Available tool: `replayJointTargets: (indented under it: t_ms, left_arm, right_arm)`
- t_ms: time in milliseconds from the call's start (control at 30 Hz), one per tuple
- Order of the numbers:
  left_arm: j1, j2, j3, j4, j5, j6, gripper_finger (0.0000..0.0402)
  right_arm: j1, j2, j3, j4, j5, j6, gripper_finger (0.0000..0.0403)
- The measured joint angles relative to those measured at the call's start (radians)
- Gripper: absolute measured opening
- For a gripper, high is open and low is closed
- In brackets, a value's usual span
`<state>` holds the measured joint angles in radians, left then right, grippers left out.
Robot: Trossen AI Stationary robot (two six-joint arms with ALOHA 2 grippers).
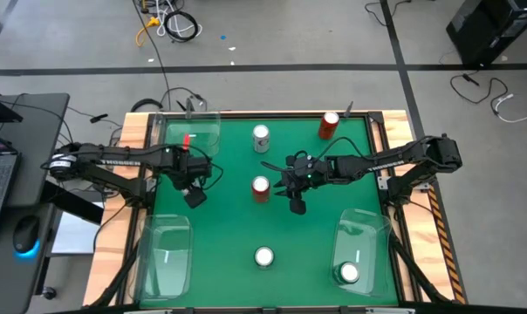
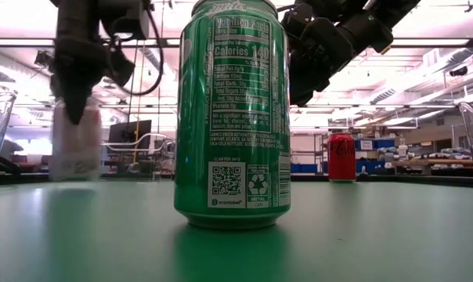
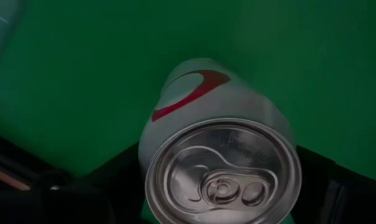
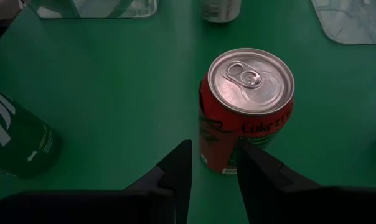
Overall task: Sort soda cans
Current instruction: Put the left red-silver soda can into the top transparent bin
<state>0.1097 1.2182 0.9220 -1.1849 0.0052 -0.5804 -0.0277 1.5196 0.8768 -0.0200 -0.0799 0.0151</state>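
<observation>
Hovering beside the central red can (image 1: 261, 187), the right gripper (image 1: 291, 187) has fingers apart, just short of it. Left gripper (image 1: 194, 195), well apart, brackets a silver can (image 3: 220, 168); grip unclear.

The left arm reaches in from the table's left edge, its left gripper (image 1: 195, 194) pointing down over the left-centre of the table, fingers spread either side of a can. The right arm stretches in from the right edge; the right gripper (image 1: 296, 202) hangs near the centre, fingers (image 4: 175, 168) narrowly parted, holding nothing.
</observation>
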Motion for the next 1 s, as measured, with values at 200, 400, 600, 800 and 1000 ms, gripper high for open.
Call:
replayJointTargets:
  t_ms: [200,400,600,800,1000]
  left_arm:
    - [0.128,0.0,0.1,-0.088,-0.062,0.051,0.0294]
    - [0.333,0.002,0.244,-0.157,-0.138,0.085,0.0294]
    - [0.556,0.077,0.404,-0.215,-0.229,0.181,0.0294]
    - [0.775,0.209,0.47,-0.227,-0.246,0.299,0.0294]
    - [0.892,0.282,0.472,-0.228,-0.255,0.377,0.0294]
  right_arm:
    - [0.0,0.0,0.0,-0.004,0.0,-0.008,0.0111]
    - [0.001,0.0,0.0,-0.012,0.0,-0.016,0.0111]
    - [0.001,0.0,0.0,-0.014,0.0,-0.02,0.0111]
    - [0.001,0.0,0.0,-0.014,0.0,-0.035,0.0111]
    - [0.001,0.0,0.0,-0.014,0.0,-0.04,0.0111]
